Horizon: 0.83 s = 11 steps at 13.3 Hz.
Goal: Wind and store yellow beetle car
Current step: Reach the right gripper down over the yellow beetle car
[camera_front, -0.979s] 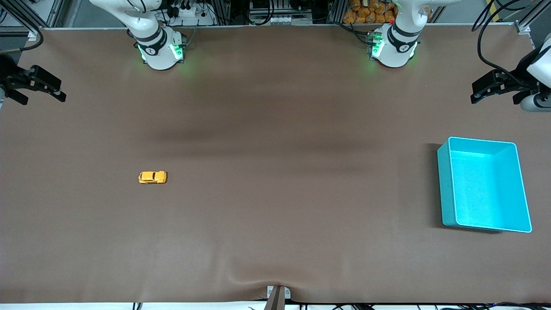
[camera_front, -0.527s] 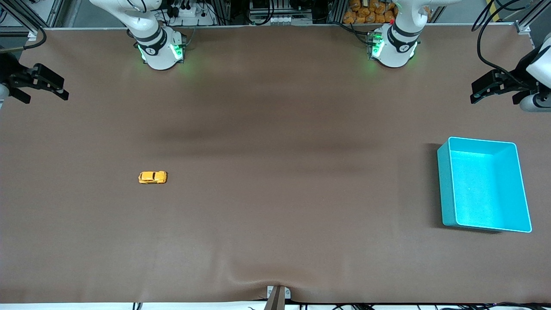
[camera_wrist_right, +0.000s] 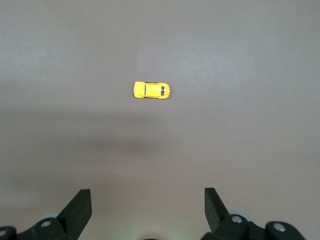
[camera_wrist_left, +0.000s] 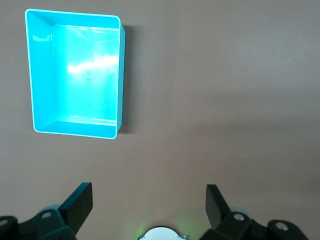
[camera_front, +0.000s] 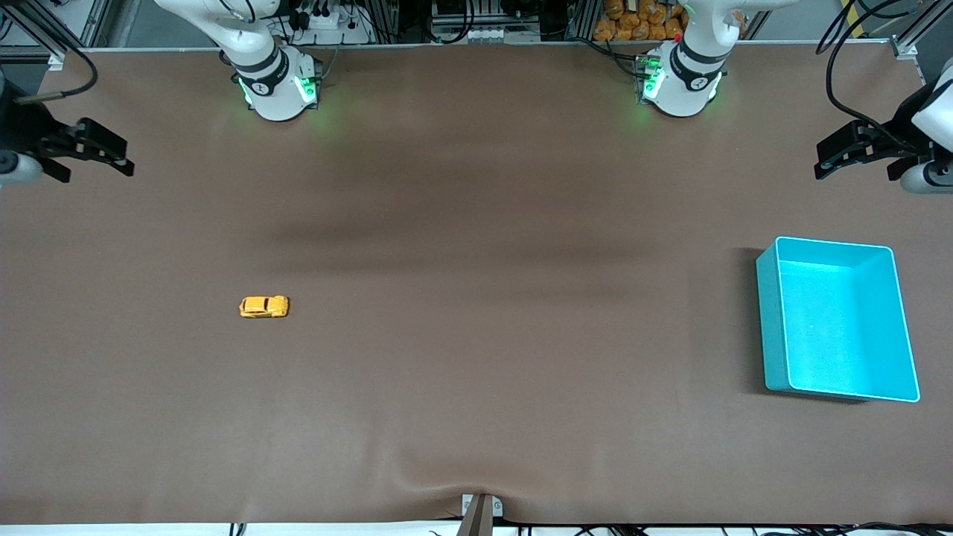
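The yellow beetle car [camera_front: 263, 307] sits alone on the brown table toward the right arm's end; it also shows in the right wrist view [camera_wrist_right: 152, 90]. The turquoise bin [camera_front: 774, 320] stands empty toward the left arm's end and shows in the left wrist view [camera_wrist_left: 30, 75]. My right gripper [camera_front: 119, 160] is open and empty, up over the table's edge at the right arm's end, well away from the car; its fingers spread wide in the right wrist view [camera_wrist_right: 147, 202]. My left gripper [camera_front: 826, 160] is open and empty, over the table beside the bin [camera_wrist_left: 149, 200].
The two arm bases [camera_front: 277, 89] [camera_front: 679, 85] stand along the table edge farthest from the front camera. A small clamp [camera_front: 480, 510] sits at the nearest table edge. The brown table cover has a slight ripple by the clamp.
My right gripper has moved a little in over the table from the edge at its end. The left gripper, the car and the bin have not moved.
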Each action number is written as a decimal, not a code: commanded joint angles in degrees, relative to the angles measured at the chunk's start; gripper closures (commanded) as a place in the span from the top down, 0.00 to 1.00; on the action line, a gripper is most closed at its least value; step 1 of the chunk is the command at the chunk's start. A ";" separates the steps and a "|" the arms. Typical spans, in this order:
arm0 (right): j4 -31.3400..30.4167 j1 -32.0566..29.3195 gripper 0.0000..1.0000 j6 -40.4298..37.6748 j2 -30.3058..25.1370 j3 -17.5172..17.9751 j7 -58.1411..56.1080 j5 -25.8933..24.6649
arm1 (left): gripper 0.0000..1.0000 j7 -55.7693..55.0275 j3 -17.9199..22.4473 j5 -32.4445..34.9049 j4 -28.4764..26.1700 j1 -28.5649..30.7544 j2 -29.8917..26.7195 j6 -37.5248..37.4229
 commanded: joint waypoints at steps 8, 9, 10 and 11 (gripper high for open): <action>-7.59 -0.33 1.00 10.66 4.78 6.64 -23.08 -0.80 | 1.00 0.72 0.00 -0.60 -0.25 0.04 -0.82 0.04; -9.61 -0.41 1.00 13.64 5.30 6.64 -29.15 -0.81 | 1.00 0.72 0.08 -0.60 -0.25 -0.05 -0.82 0.04; -11.80 -0.50 1.00 16.54 5.74 6.64 -33.91 -0.81 | 1.00 0.81 0.09 -0.51 -0.25 -0.05 -0.82 0.04; -14.35 -0.42 1.00 19.44 6.09 6.64 -37.44 -0.81 | 1.00 0.72 0.09 -0.60 -0.25 0.04 -0.82 0.04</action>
